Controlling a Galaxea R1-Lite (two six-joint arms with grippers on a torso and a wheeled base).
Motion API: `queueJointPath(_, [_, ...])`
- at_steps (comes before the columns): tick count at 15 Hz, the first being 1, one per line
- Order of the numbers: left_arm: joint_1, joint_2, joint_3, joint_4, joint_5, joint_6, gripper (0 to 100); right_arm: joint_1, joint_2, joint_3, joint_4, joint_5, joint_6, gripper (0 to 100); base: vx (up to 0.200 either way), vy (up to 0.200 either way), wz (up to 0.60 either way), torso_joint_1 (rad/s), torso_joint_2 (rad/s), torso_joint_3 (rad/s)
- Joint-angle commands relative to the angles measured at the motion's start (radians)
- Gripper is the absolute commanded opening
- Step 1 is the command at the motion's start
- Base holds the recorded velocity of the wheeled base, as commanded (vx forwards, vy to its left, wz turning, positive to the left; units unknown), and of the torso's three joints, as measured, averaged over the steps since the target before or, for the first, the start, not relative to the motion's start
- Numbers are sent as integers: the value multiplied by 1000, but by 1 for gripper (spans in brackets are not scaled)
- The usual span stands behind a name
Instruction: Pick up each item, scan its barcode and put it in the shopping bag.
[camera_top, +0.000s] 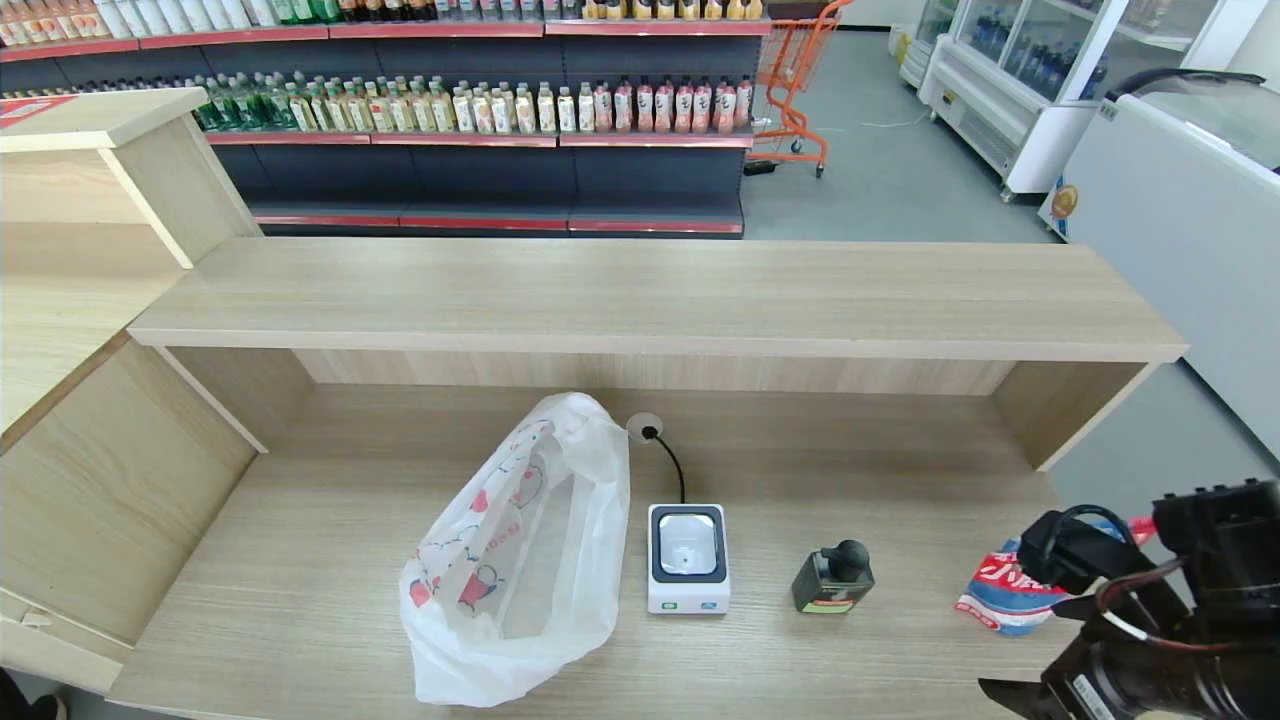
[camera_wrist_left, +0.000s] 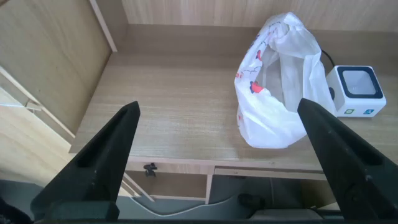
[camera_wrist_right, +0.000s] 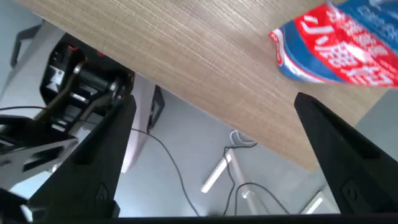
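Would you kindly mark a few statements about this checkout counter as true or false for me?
1. The shopping bag lies to the robot's left of the scanner. True.
2. The dark bottle is inside the bag. False: it stands on the counter, between the scanner and the red-and-blue packet.
3. The right claw is shut on the packet. False: it is open and holds nothing, with the packet lying on the counter close by.
4. The left claw is open and empty. True.
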Motion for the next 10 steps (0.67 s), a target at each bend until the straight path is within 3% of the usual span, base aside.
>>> queueJointPath(1, [0,0,0,0,0,0,100,2,234,-31,-123,12,-93,100,0,0,0,0,0,0])
queueJointPath(6, [0,0,0,0,0,0,100,8,408,-81,-301,133,-223,100,0,0,0,0,0,0])
queueJointPath(10, [0,0,0,0,0,0,100,26,514,-117,-412,223,-242,100,0,0,0,0,0,0])
